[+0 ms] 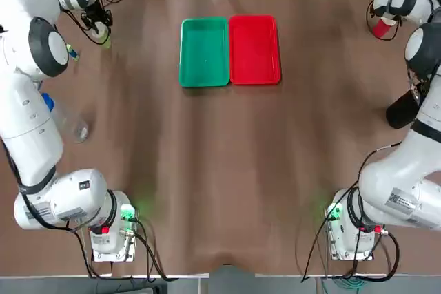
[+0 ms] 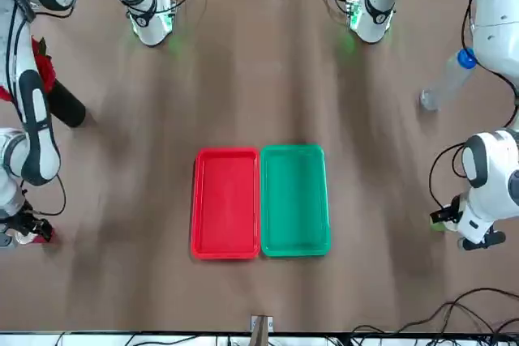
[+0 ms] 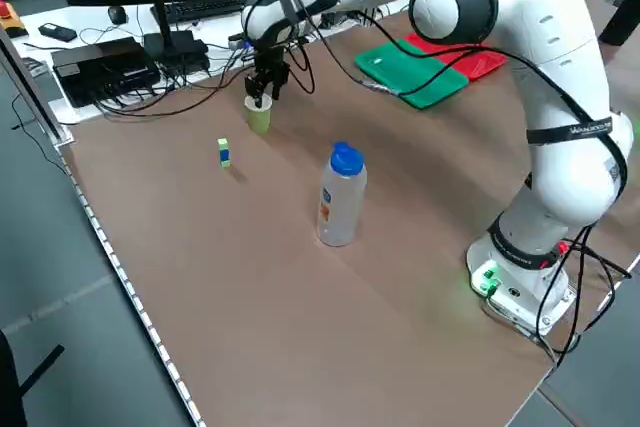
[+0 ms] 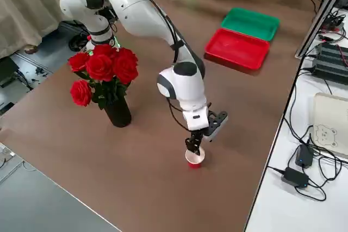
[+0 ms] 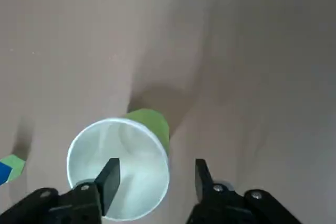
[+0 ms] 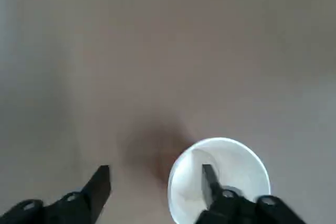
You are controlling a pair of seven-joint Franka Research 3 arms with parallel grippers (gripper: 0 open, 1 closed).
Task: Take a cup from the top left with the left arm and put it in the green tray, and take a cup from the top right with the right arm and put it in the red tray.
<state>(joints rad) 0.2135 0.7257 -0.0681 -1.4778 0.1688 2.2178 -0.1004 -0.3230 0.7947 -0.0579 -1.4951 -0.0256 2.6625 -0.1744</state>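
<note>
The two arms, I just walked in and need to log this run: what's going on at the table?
Both arms are at the far corners, each reaching for a cup. The left gripper has its jaws open over the light-green cup, one finger inside and one outside the rim. The right gripper is likewise open around the rim of the red cup. Both cups stand on the table. The green tray and red tray hold nothing yet.

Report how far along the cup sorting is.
Nothing is delivered yet: the green tray and red tray hold no cups. In hand: the left gripper is open astride the light-green cup's rim, the right gripper likewise at the red cup, both cups on the table. Left: close, lift, carry each to its tray.
</note>
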